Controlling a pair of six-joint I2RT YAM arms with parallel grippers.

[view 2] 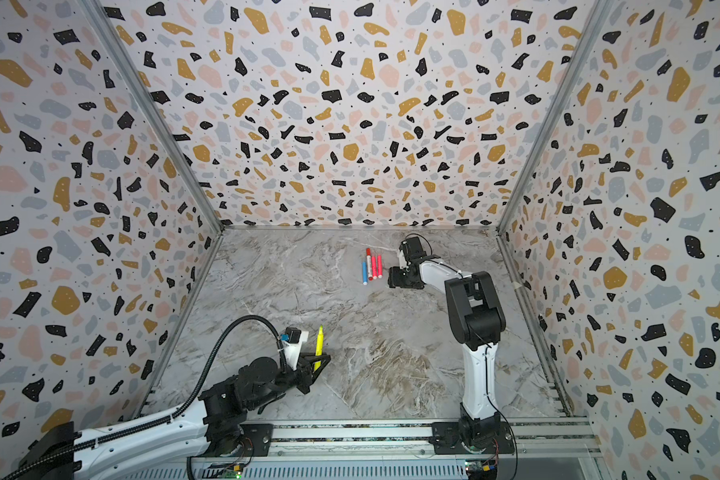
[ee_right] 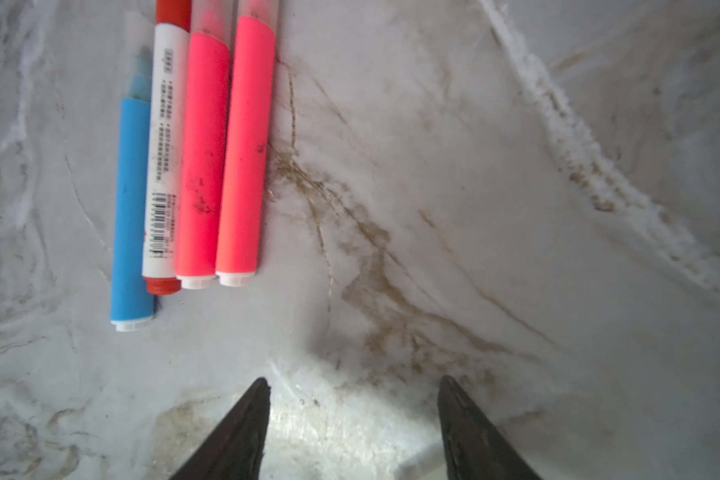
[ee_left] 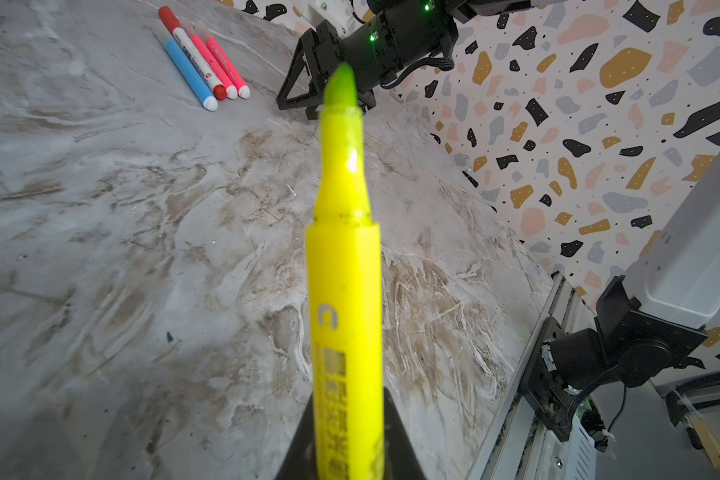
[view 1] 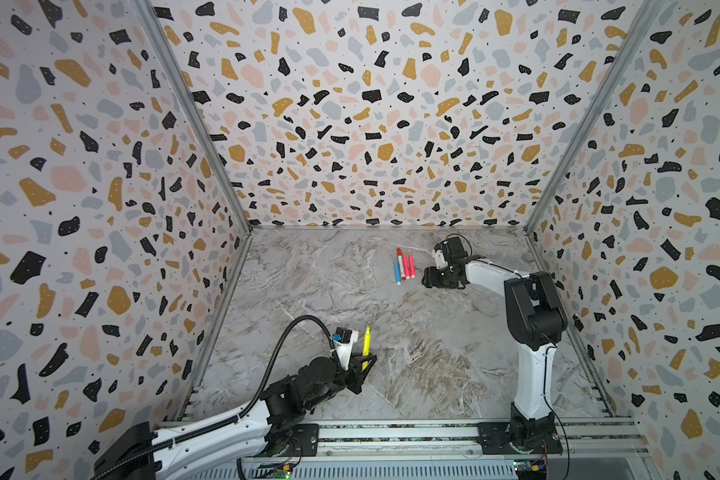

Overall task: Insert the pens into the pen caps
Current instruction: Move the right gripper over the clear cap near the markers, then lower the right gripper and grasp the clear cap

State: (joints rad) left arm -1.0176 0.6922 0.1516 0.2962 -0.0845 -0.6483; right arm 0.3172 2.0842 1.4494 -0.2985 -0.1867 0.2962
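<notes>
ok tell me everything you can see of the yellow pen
The yellow pen is a bright yellow, glossy plastic marker with its cap off: a greenish tip, a narrower neck, then a wider barrel with grey print and some grime. The left end effector is shut on its back end, nothing else appears to touch it, and its tip points toward the far wall.

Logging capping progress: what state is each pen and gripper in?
Yellow pen: uncapped, gripped.
Left gripper: shut on yellow pen.
Right gripper: open, empty.
Blue pen: lying flat, capped.
White pen: lying flat, capped.
Inner pink pen: lying flat, capped.
Outer pink pen: lying flat, capped.
</notes>
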